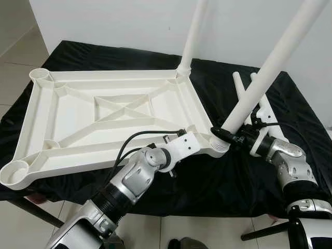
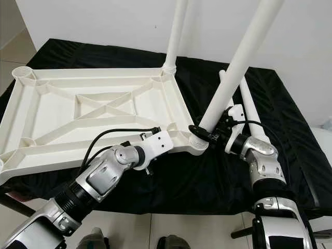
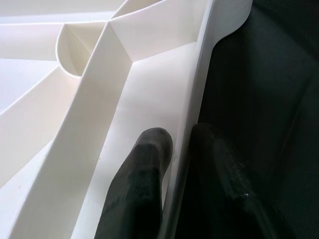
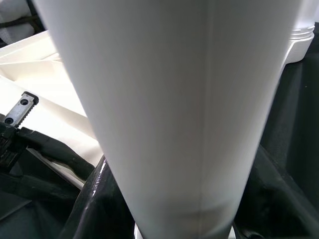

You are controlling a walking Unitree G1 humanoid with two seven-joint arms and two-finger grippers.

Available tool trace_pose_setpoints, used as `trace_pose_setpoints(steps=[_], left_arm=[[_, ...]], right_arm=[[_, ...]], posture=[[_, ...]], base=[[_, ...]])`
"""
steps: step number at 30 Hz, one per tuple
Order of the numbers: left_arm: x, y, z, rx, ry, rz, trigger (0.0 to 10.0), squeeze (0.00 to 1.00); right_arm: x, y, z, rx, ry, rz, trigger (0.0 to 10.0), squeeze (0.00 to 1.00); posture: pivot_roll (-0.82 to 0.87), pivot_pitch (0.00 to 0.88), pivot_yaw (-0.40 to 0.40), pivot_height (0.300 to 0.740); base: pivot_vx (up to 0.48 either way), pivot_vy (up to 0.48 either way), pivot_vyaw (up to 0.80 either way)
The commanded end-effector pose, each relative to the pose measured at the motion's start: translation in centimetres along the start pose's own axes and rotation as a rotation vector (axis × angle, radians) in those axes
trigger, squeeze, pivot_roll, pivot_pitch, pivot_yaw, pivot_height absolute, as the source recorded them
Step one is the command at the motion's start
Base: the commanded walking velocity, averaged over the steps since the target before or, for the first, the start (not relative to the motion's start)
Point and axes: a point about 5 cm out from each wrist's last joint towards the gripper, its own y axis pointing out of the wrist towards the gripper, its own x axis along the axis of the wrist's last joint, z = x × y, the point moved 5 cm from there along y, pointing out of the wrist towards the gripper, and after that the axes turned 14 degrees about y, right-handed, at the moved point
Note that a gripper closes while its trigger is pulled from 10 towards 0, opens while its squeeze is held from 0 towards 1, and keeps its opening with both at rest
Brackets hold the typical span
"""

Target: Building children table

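The white tabletop (image 1: pixel 111 116) lies upside down on a black cloth (image 1: pixel 207 179), its ribbed underside up so the corner sockets are open to take legs. One leg (image 1: pixel 193 35) already stands upright in the far right corner socket. The right gripper (image 1: pixel 234 136) is closed around the base of a second leg (image 1: pixel 270 65), holding it tilted over the near right corner socket (image 1: pixel 218 145), probably to seat or screw it in; the wrist view shows the black fingers hugging the leg's lower end. The left gripper (image 3: pixel 179 164) pinches the tabletop's near rim just beside that socket, one finger inside the wall and one outside, nearly shut on it, apparently to steady the top against the turning force. Two spare legs (image 1: pixel 262 104) lie on the cloth beyond the right edge of the tabletop, near the right arm. The two left corner sockets are empty. The near right corner sits well back from the cloth's front edge, with open cloth before it; the room above is open too.
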Motion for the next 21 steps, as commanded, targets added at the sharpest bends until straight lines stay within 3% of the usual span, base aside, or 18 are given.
trace_pose_setpoints(steps=[1, 6, 21], left_arm=[[1.2, 0.1, -1.5, -0.097, 0.018, -0.057, 10.0, 0.00], [1.3, 0.1, -1.5, -0.097, 0.017, -0.059, 10.0, 0.00], [1.4, 0.2, -1.7, -0.100, 0.009, -0.064, 10.0, 0.00]], right_arm=[[-0.9, -1.1, -0.9, -0.049, 0.043, 0.025, 10.0, 0.00], [-0.8, -0.8, -0.6, -0.058, 0.061, -0.003, 10.0, 0.00], [-1.4, 3.2, 2.6, -0.151, 0.135, -0.132, 10.0, 0.00]], posture=[[0.04, 0.000, -0.075, 0.740], [0.04, 0.002, -0.075, 0.740], [0.04, 0.010, -0.080, 0.740]], base=[[0.000, 0.000, 0.00], [0.000, 0.000, 0.00], [0.000, 0.000, 0.00]])
